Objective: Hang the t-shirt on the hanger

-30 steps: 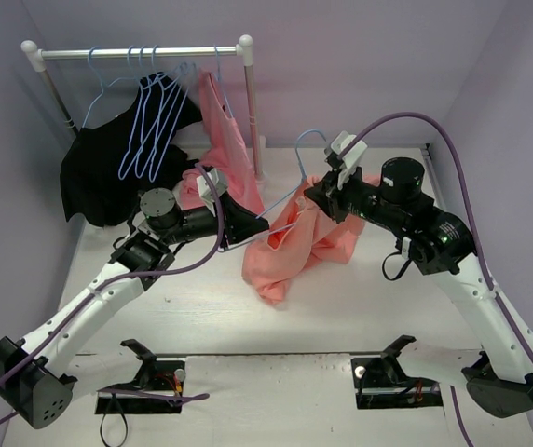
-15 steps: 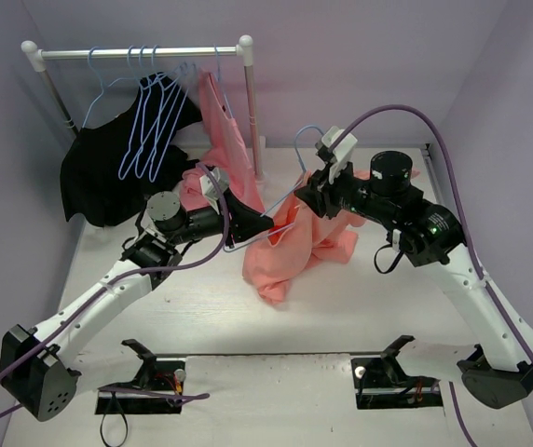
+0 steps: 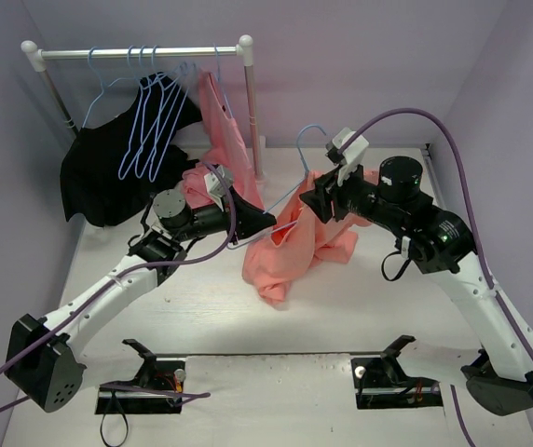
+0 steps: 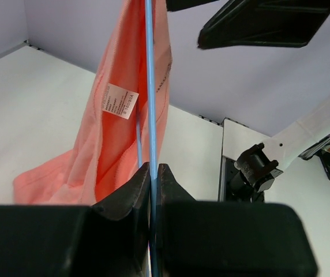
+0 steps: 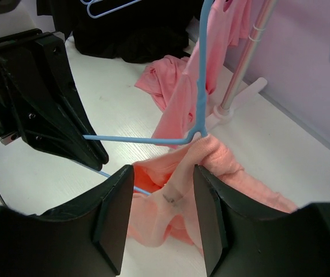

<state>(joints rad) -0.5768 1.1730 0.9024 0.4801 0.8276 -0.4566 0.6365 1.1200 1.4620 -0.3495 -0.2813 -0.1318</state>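
my left end effector (image 3: pixel 266 222) is clamped tight on the thin light-blue wire hanger (image 4: pixel 149 69). in the left wrist view its two black fingers (image 4: pixel 135 187) are pinched together with only the wire running up between them. the hanger is off the tabletop (image 3: pixel 201 307), held tilted between the two arms, with its curved hook pointing up toward the back wall.

the salmon-pink wrinkled cloth t-shirt (image 3: pixel 290 256) hangs from the hanger's upper part. it drapes down in a limp bunch, and its lower folds lie on the tabletop between the arms. a small white printed label (image 4: pixel 120 101) shows on the cloth beside the wire.

my right end effector (image 5: pixel 162 213) sits just above the bunched shirt at the hanger's corner. its fingers are spread apart, with pink cloth showing in the gap and neither pad visibly pressing it.

behind, the white-capped metal rack bar (image 3: pixel 136 53) carries several more light-blue wire hangers (image 3: pixel 150 126), a black garment (image 3: pixel 94 182) and a second pink garment (image 3: pixel 225 130).
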